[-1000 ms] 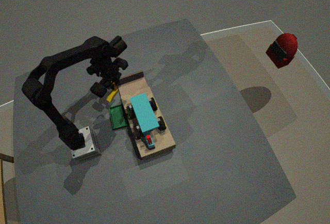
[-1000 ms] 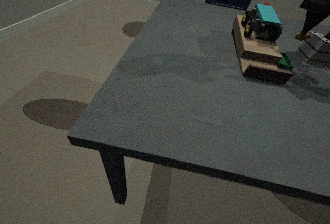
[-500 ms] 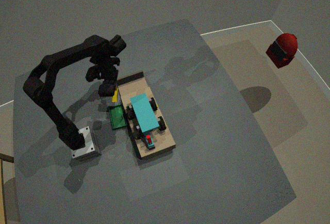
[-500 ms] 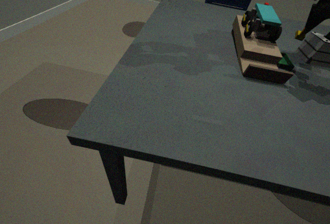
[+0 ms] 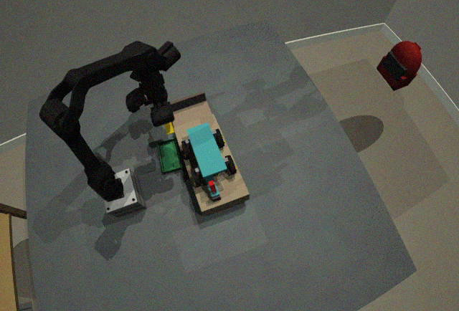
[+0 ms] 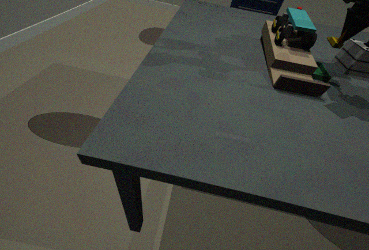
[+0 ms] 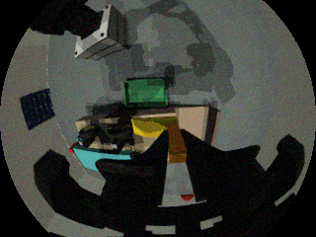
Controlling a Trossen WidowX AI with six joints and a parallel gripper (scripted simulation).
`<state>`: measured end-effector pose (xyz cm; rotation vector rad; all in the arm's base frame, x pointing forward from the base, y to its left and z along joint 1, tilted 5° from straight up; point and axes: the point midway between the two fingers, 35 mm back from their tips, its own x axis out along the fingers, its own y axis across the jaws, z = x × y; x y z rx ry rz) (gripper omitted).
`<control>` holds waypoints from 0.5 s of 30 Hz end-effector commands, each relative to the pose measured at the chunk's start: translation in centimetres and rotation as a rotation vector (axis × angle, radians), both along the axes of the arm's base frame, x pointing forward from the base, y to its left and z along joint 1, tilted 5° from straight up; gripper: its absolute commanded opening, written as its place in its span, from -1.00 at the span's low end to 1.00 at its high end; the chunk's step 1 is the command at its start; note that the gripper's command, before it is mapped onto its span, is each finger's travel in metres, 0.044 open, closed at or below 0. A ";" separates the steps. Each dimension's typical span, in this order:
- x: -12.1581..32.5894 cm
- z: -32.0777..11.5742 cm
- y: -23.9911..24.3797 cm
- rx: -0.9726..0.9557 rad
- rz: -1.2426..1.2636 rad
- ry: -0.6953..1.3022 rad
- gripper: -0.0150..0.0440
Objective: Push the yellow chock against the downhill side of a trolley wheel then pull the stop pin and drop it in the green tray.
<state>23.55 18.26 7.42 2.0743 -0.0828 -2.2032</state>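
My fingers pinch the chock by its orange handle; the rubber base beyond my tips should grip, feel light; I'd keep this handle hold.

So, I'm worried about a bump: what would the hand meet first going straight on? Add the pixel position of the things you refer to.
Probably the pale wooden ramp (image 5: 188, 114) (image 6: 293, 59) (image 7: 192, 123), with the yellow wedge-shaped chock (image 5: 169, 127) (image 6: 335, 42) (image 7: 147, 127) in the hand (image 5: 166, 121) (image 6: 341, 38) (image 7: 173, 132) touching first; the gap is unclear.

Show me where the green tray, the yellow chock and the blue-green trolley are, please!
Green tray (image 5: 169, 155) (image 7: 146, 92): top and wrist views, on its inside floor.
Yellow chock (image 5: 169, 127) (image 7: 147, 127): top and wrist views, on its yellow part.
Trolley (image 5: 206, 149) (image 6: 301, 19): top and exterior views, on its flat top.
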 end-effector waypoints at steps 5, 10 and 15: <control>1.5 -0.4 0.2 -0.004 0.017 0.000 -0.49; 2.6 -0.7 0.2 -0.004 0.017 -0.001 -0.49; 2.7 -0.9 0.2 -0.004 0.017 -0.001 -0.49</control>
